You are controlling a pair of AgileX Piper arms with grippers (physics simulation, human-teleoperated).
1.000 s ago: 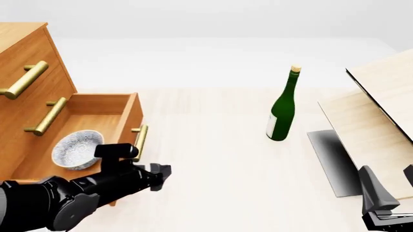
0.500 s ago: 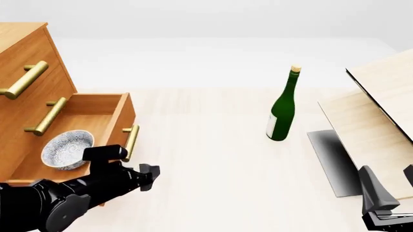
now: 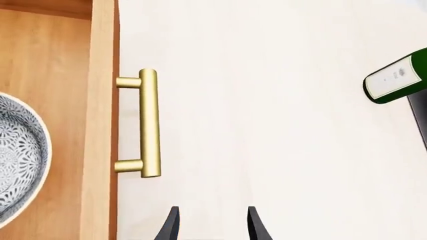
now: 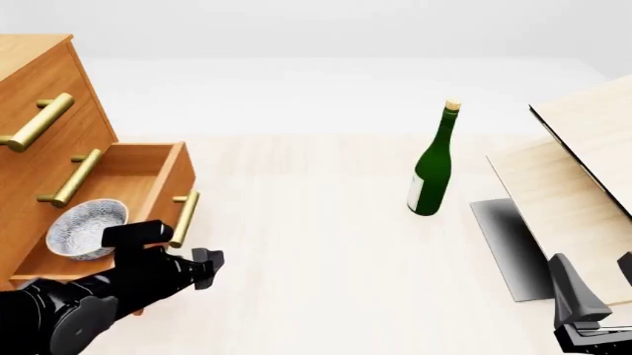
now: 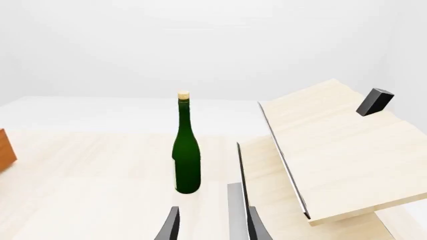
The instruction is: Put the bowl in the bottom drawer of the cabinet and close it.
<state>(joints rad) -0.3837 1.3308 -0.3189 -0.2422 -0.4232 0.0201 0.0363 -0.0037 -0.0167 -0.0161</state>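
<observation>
The speckled white bowl sits inside the bottom drawer of the orange-brown cabinet. That drawer stands partly pulled out, and its short brass handle faces the table. My left gripper is open just in front of the drawer front, near the handle's near end and holding nothing. In the left wrist view its fingertips lie on the table side of the handle, with the bowl behind the drawer front. My right gripper is open and empty at the table's near right.
A green bottle stands upright mid-table, also seen in the right wrist view. Pale light-wood boards lean at the right over a dark grey patch. Two upper drawers with longer brass handles are shut.
The bottom drawer has slid further into the cabinet, carrying the bowl left. My left gripper has followed it leftward. The right arm has not moved.
</observation>
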